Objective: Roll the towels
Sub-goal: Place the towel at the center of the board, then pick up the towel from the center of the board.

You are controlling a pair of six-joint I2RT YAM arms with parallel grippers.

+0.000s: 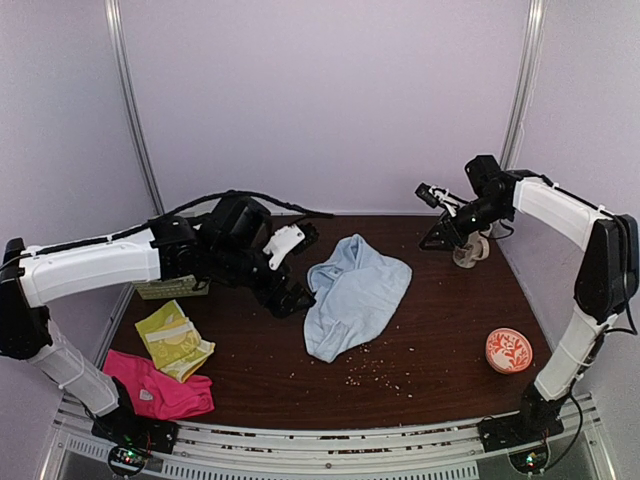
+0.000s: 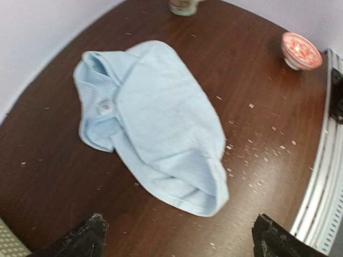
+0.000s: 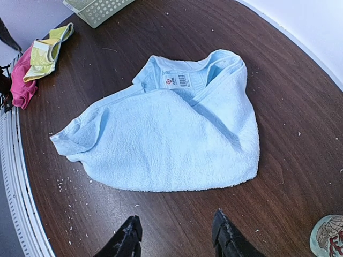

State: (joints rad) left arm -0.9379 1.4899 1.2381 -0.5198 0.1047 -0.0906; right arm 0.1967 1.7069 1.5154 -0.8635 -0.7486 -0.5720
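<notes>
Left of the pale blue towel (image 1: 355,295), which lay crumpled between both arms, the left gripper (image 2: 181,238) hung wide open and empty. Right of it, the right gripper (image 3: 177,235) was parted, holding nothing. Spreading the towel flat first would likely give a tighter roll.

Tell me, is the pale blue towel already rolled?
Not rolled: the pale blue towel lies flat, loosely folded over itself, its label showing.

Lab booth (blank walls (image 1: 330,90); metal frame (image 1: 133,110))
</notes>
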